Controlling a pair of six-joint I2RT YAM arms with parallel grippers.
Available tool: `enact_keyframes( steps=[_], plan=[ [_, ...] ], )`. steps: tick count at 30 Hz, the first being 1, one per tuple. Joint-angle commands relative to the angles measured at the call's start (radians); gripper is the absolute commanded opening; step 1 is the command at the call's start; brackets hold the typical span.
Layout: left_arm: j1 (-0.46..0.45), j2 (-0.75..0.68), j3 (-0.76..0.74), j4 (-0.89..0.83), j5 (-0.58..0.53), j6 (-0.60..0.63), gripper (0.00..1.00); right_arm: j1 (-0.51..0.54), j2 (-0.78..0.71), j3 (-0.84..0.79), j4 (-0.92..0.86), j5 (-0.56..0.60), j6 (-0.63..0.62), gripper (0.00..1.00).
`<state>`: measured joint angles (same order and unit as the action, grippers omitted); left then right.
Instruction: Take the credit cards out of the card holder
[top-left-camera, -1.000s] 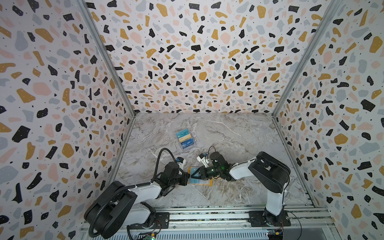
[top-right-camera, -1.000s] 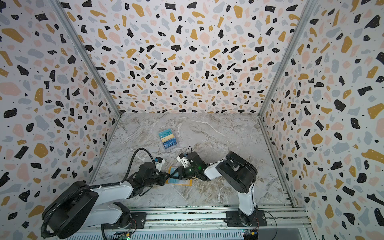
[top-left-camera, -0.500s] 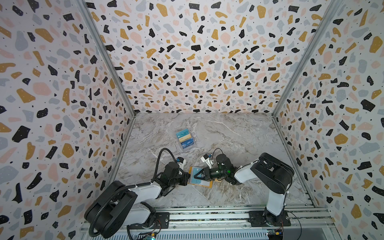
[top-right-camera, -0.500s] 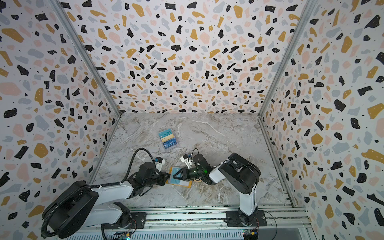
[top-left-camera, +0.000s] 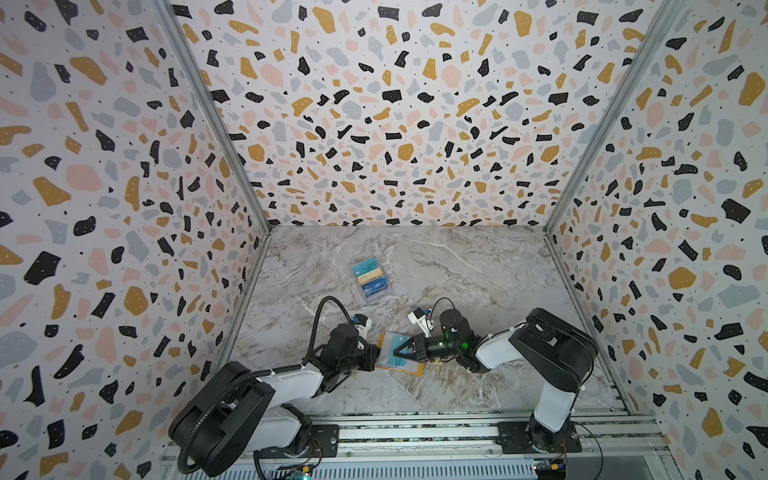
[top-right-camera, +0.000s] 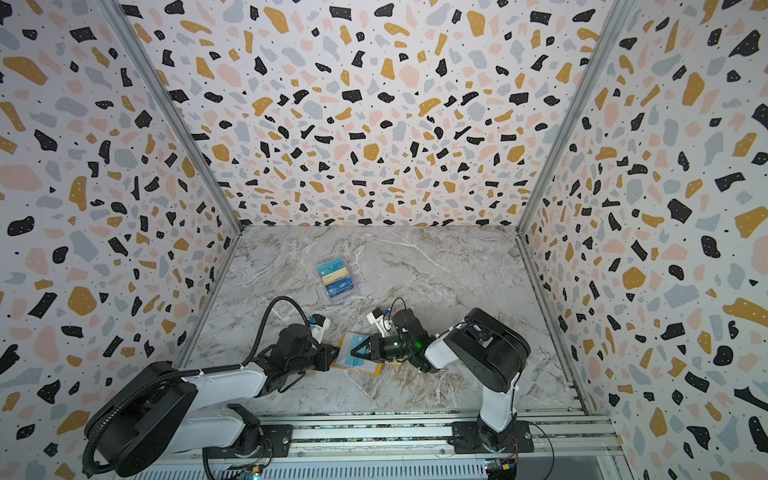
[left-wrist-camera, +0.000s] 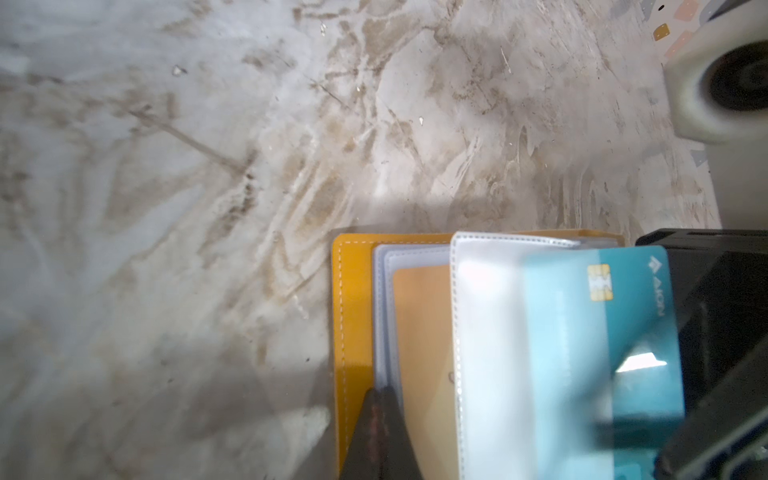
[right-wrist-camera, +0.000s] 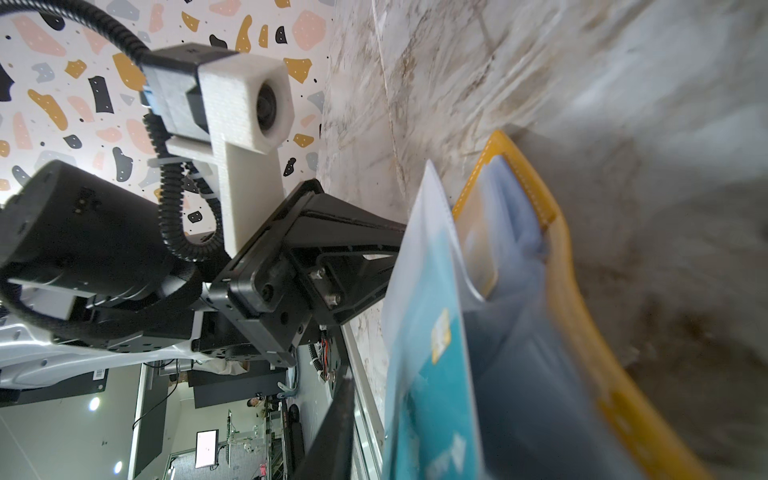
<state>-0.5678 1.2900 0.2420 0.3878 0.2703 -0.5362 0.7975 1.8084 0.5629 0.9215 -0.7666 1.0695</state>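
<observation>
1. We see the left tool (top-left-camera: 376, 356) low at the front of the table (top-left-camera: 457, 266), left of centre, jaws closed tight together. In the left wrist view its fingertips (left-wrist-camera: 376, 424) lie on the near edge of the card holder (left-wrist-camera: 353, 311), where the yellow cover meets the grey sleeves. We can't tell if they pinch it or just press.
2. Behind that tool, well apart twd the back wall, a clear box (top-left-camera: 371, 278) sits flat on the table w/ several cards in tiers.
3. The card holder lies open at front centre, btwn the two tools, yellow cover down and plastic sleeves up.
4. A gold card (left-wrist-camera: 419, 332) sits inside a lower sleeve; we see only part of it.
5. The top clear sleeve (left-wrist-camera: 486, 332) is lifted; the right wrist view shows it standing away from the cover. The teal card (left-wrist-camera: 602, 332) is part-way out of it, chip end bare, other end under the plastic. Its small print is too blurred to read.
6. The right tool (top-left-camera: 394, 355) comes in low from the right, tips at the teal card's bare end. Its jaws are narrow and closing on that card, not yet gripping it.
</observation>
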Motion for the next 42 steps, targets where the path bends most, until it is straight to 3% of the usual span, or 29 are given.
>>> enact_keyframes(
  steps=[1,22,28,36,42],
  plan=[
    [-0.006,0.005,0.003,-0.035,-0.014,-0.004,0.00,-0.006,-0.050,-0.004,0.033,-0.010,0.001,0.21],
    [-0.006,-0.046,-0.024,-0.041,-0.019,-0.027,0.00,-0.074,-0.110,0.011,-0.194,-0.002,-0.107,0.10],
    [-0.006,-0.083,-0.064,0.008,-0.016,-0.084,0.01,-0.104,-0.146,0.077,-0.415,0.028,-0.235,0.05],
    [-0.006,-0.185,-0.069,-0.010,-0.061,-0.119,0.28,-0.104,-0.245,0.195,-0.779,0.151,-0.478,0.03],
    [-0.006,-0.303,-0.005,-0.128,-0.106,-0.093,0.49,-0.106,-0.320,0.228,-0.888,0.165,-0.609,0.02]
  ],
)
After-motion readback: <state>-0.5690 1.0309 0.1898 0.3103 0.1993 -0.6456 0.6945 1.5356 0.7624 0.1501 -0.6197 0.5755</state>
